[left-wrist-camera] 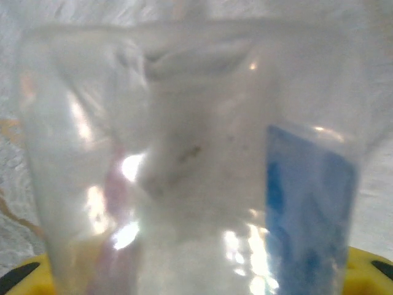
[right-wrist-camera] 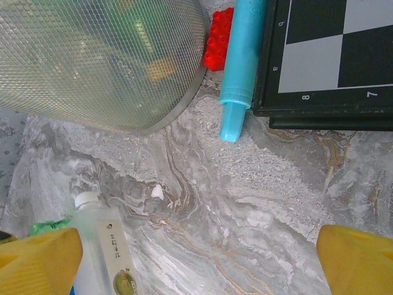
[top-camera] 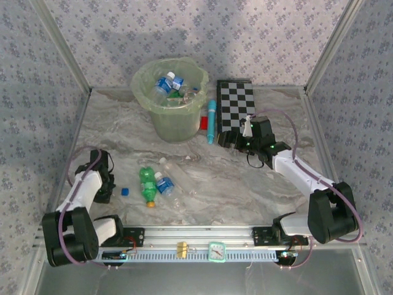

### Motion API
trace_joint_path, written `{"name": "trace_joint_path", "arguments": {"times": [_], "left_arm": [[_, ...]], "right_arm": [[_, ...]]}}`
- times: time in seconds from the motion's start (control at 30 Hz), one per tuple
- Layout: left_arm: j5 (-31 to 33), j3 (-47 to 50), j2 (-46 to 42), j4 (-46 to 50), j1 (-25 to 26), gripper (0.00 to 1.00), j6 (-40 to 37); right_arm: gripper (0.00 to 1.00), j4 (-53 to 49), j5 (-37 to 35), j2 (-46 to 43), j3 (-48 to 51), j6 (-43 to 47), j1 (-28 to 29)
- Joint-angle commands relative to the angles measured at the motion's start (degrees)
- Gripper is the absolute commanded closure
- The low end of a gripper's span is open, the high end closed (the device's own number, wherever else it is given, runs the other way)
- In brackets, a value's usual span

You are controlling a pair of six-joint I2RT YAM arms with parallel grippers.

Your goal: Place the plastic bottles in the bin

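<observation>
1. Progress past halfway, as a rough judgement: several binned bottles [top-camera: 167, 83], blue-labelled and green, already inside the bin [top-camera: 175, 123] at the far side of the surface [top-camera: 258, 184]
2. Left to clear, near the middle of the surface and well apart from the bin: a green bottle [top-camera: 146, 180] with an orange cap, a blue-labelled bottle [top-camera: 164, 184] touching it, and a clear bottle [top-camera: 170, 167] just beyond; perhaps one more clear one beside them, too faint to confirm
3. Left claw [left-wrist-camera: 196, 279] low at the left side, with a close-up bottle [left-wrist-camera: 202, 160], clear with a blue label, between yellow fingertips [left-wrist-camera: 18, 276] set far apart; gripped or merely straddled, cannot tell
4. Right claw [right-wrist-camera: 196, 258] spread wide and carrying nothing, hovering over bare surface near the bin wall, with a white-capped bottle [right-wrist-camera: 101, 246], likely one of that middle group, beside its left fingertip
5. Not for the bin: teal tube [right-wrist-camera: 242, 67], red block [right-wrist-camera: 218, 40], checkerboard [right-wrist-camera: 331, 55]
6. Remaining work, by estimate: the close-up bottle into the bin, then the middle group one at a time
</observation>
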State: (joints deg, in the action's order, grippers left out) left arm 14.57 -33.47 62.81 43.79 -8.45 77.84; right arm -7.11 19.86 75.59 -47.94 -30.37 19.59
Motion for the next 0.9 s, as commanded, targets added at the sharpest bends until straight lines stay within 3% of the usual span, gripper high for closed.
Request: {"name": "trace_joint_path", "arguments": {"times": [0.0,0.23,0.4,0.7,0.87], "left_arm": [[1.80,-5.37,-5.38,-1.22,0.78,0.49,-5.64],[1.85,-11.93,-14.45,-12.35,5.87,0.49,-17.21],[-0.15,-18.12,-13.59,-21.12,10.64,0.49,-25.36],[-6.31,-37.51,1.52,-31.79,21.50,0.50,-40.63],[-13.05,-56.30,16.20,-26.68,27.22,0.51,-50.02]], "right_arm": [[0.00,0.67,-0.26,0.21,-0.46,0.01,-0.19],[0.00,2.18,0.42,0.91,-0.21,-0.66,-0.22],[0.00,2.36,0.79,1.51,-0.67,-0.74,-0.20],[0.00,2.29,1.06,1.75,-0.95,-1.27,-0.15],[0.00,1.84,0.49,0.97,-0.52,-1.05,-0.06]]}}
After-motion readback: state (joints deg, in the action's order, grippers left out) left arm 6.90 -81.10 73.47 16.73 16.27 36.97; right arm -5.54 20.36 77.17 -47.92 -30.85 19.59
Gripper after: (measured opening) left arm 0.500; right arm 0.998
